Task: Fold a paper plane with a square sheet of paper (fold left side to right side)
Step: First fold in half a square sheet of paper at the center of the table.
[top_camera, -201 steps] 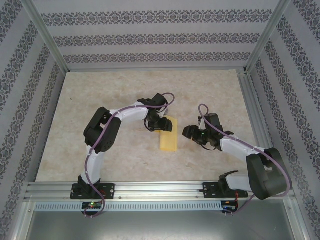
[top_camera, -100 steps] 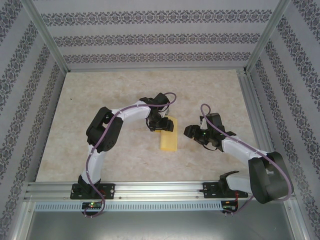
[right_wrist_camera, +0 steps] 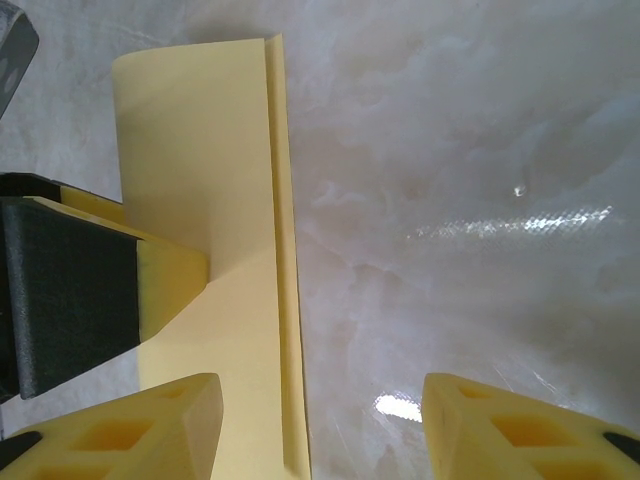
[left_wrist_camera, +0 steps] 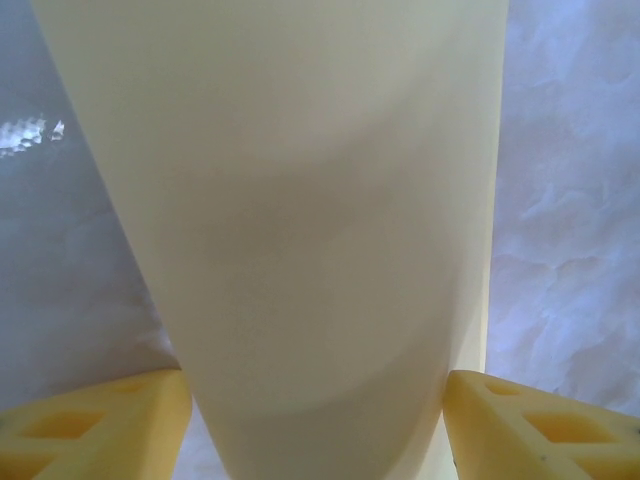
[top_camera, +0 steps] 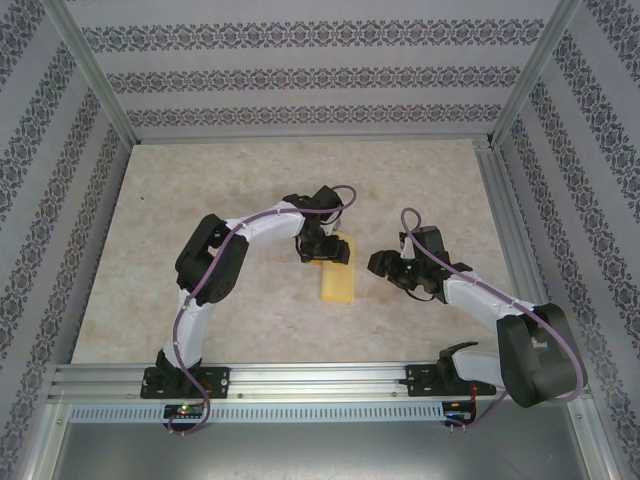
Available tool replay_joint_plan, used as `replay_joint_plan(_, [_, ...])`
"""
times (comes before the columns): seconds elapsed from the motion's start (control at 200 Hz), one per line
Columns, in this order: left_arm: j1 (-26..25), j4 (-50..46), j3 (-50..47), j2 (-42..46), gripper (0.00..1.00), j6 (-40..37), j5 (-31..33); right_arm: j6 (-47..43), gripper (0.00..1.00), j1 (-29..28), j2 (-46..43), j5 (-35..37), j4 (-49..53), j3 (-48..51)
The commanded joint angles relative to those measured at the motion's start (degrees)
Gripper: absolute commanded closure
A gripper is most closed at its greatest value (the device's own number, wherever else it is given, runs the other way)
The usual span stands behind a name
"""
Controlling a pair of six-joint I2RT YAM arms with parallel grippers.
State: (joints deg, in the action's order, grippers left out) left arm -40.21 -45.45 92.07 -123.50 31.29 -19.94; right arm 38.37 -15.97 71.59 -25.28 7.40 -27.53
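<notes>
The square sheet of paper (top_camera: 337, 282) lies folded into a narrow yellow rectangle in the middle of the table, its doubled edge (right_wrist_camera: 283, 250) on the right. My left gripper (top_camera: 325, 250) sits low over its far end, open. Its yellow fingers (left_wrist_camera: 500, 420) straddle the pale paper (left_wrist_camera: 300, 200), which bulges up between them. One left fingertip (right_wrist_camera: 172, 276) rests on the sheet in the right wrist view. My right gripper (top_camera: 385, 268) hovers just right of the sheet, open. Its left finger (right_wrist_camera: 130, 425) is over the paper (right_wrist_camera: 210, 150) and its right finger (right_wrist_camera: 520, 425) over bare table.
The beige marbled tabletop (top_camera: 220, 200) has free room all around the sheet. Aluminium rails (top_camera: 300, 378) run along the near edge and a rail (top_camera: 505, 220) along the right side. Patterned walls enclose the back and sides.
My left arm has shifted slightly right over the sheet's far end and its jaws have widened a little. The right gripper has edged slightly away from me; the paper has stayed put.
</notes>
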Motion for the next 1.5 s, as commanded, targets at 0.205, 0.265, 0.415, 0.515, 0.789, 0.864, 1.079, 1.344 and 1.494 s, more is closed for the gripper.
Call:
replay_joint_plan(0.205, [-3.04, 1.95, 0.34, -5.85, 0.30, -0.43, -2.16, -1.28, 0.44, 0.43, -0.53, 0.68, 0.25, 0.08])
replay_joint_plan(0.265, [-3.08, 1.91, 0.55, -5.96, 0.30, -0.39, -2.12, -1.26, 0.44, 0.42, -0.57, 0.67, 0.11, 0.19])
replay_joint_plan(0.415, [-3.12, 1.34, 1.09, -6.74, 0.30, -0.22, -2.27, -1.24, 0.44, 0.46, -0.66, 0.76, 0.11, 0.28])
replay_joint_plan(0.515, [-3.21, 1.01, 1.36, -7.28, 0.30, -0.01, -2.35, -1.28, 0.44, 0.48, -0.67, 0.68, 0.25, 0.28])
replay_joint_plan(0.789, [-3.56, 0.67, 1.93, -8.50, 0.29, 0.17, -2.26, -1.02, 0.44, 0.43, -0.75, 0.41, -0.10, 0.62])
replay_joint_plan(0.864, [-3.78, 0.31, 2.38, -8.87, 0.29, 0.04, -2.38, -0.84, 0.44, 0.42, -0.82, 0.40, -0.35, 0.81])
replay_joint_plan(1.079, [-4.17, -0.64, 3.29, -9.74, 0.27, -0.10, -1.75, -0.58, 0.44, 0.46, -1.15, 0.40, -0.56, 1.16])
replay_joint_plan(1.344, [-4.35, -0.27, 3.53, -10.27, 0.27, 0.28, -1.81, 0.77, 0.48, 0.32, -1.46, -1.67, -3.77, 2.17])
replay_joint_plan(1.494, [-4.35, -0.44, 3.82, -10.20, 0.27, 0.17, -1.93, 4.67, 0.57, -1.40, -1.02, -5.08, -9.32, 3.85])
